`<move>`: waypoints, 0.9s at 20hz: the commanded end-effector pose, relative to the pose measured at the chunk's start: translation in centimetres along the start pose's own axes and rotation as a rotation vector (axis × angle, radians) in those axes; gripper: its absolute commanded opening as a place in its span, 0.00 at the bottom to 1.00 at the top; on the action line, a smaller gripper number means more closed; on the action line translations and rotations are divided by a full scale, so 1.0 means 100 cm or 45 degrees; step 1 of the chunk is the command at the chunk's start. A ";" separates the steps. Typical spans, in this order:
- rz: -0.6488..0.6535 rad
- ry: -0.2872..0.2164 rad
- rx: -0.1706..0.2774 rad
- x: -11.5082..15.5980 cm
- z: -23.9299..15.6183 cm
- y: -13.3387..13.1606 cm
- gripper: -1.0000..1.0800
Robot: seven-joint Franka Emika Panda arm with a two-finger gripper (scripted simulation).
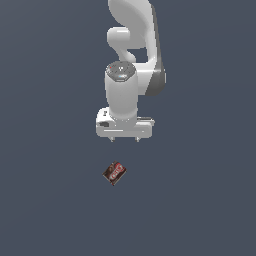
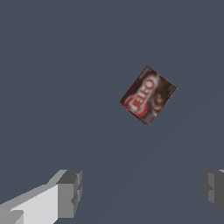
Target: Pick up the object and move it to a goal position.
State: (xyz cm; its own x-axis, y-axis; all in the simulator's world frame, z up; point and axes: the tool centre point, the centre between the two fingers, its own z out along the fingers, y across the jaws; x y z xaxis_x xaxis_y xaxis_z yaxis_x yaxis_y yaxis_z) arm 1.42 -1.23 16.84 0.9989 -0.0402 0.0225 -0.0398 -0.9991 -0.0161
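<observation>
The object is a small dark brown box [image 1: 114,173] with a red-and-white label. It lies flat on the grey surface, turned at an angle. It also shows in the wrist view [image 2: 148,95], label up. My gripper [image 1: 124,139] hangs above the surface, apart from the box, which lies nearer the camera in the exterior view. The gripper is open and empty. In the wrist view the gripper [image 2: 142,190] has its two fingertips [image 2: 70,192] wide apart, with the box beyond them and not between them.
The white arm [image 1: 135,45] rises behind the gripper in the exterior view. The plain grey surface [image 1: 200,200] spreads all around. No goal marker shows.
</observation>
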 end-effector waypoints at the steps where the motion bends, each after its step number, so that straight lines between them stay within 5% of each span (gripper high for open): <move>1: 0.000 0.000 0.000 0.000 0.000 0.000 0.96; 10: -0.098 0.040 0.011 0.007 -0.016 -0.039 0.96; 18: -0.063 0.037 0.012 0.010 -0.013 -0.035 0.96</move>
State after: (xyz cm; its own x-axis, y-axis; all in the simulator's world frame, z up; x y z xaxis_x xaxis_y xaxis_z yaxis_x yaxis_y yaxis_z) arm 2.41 2.37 18.36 0.9983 0.0199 0.0540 0.0211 -0.9995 -0.0226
